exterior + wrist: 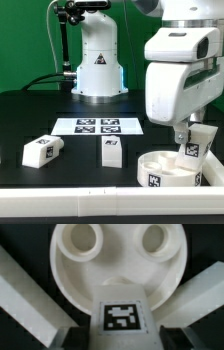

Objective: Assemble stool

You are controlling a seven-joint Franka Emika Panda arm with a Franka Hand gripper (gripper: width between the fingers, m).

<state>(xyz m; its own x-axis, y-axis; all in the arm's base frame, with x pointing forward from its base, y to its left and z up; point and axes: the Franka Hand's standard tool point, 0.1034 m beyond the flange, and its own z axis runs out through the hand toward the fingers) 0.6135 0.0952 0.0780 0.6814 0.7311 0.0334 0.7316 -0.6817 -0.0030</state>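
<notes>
Gripper [189,136] fingers are clamping a leg [193,146] over seat [160,166]. Only ext. view is showing spare leg [42,150], second spare leg [110,150]; wrist cam is showing seat holes [80,238].

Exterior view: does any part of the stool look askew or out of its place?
Nothing looks damaged or spilled. The held leg in the gripper leans over the seat, not upright. The loose leg at the exterior view's left lies turned at an angle; the middle leg sits squarer.
</notes>
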